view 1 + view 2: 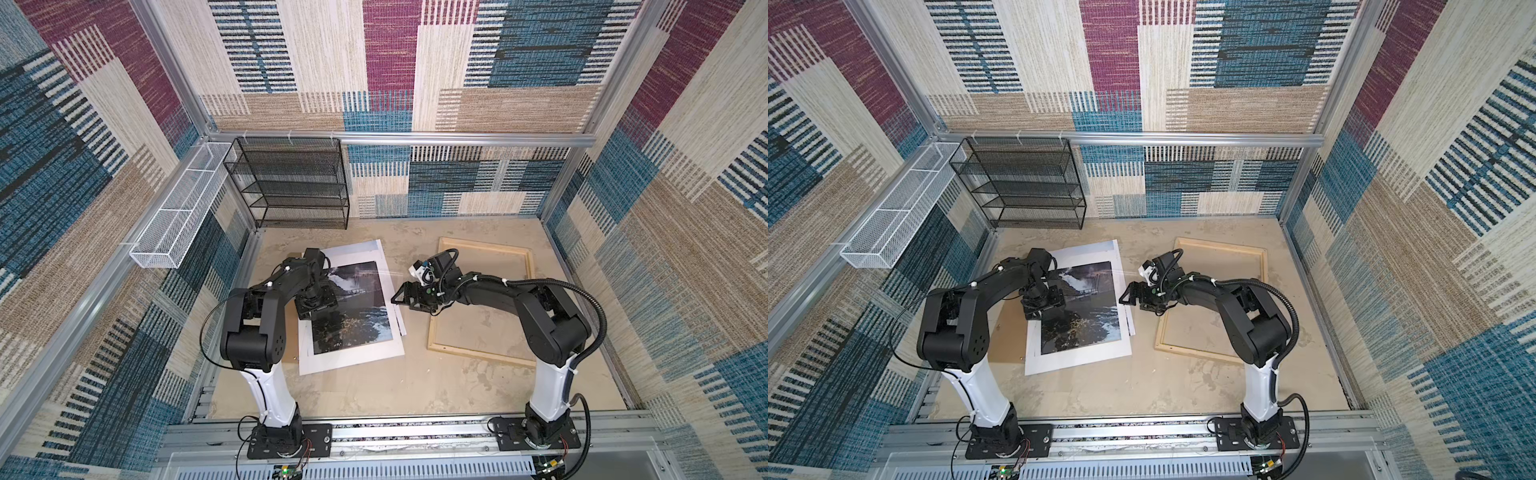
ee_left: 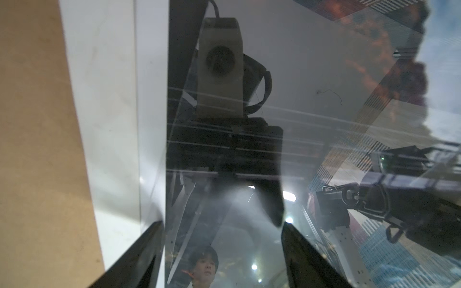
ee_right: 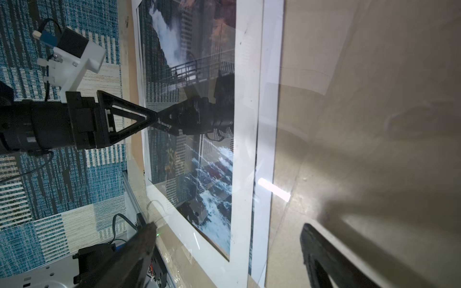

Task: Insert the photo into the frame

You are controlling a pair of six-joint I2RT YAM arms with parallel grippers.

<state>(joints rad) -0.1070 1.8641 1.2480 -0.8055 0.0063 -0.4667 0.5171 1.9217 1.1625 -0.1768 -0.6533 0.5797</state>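
Observation:
The photo, a waterfall print, lies flat left of centre, showing through the opening of a white mat. A clear, reflective pane lies over the stack, and its edge overhangs the table. The frame, thin pale wood, lies empty on the table to the right. My left gripper points down onto the pane over the photo's left part, open, with its fingertips at the surface. My right gripper hovers open at the stack's right edge, holding nothing.
A brown backing board sticks out from under the mat on the left. A black mesh shelf and a white wire basket stand at the back left. Patterned walls close in the table.

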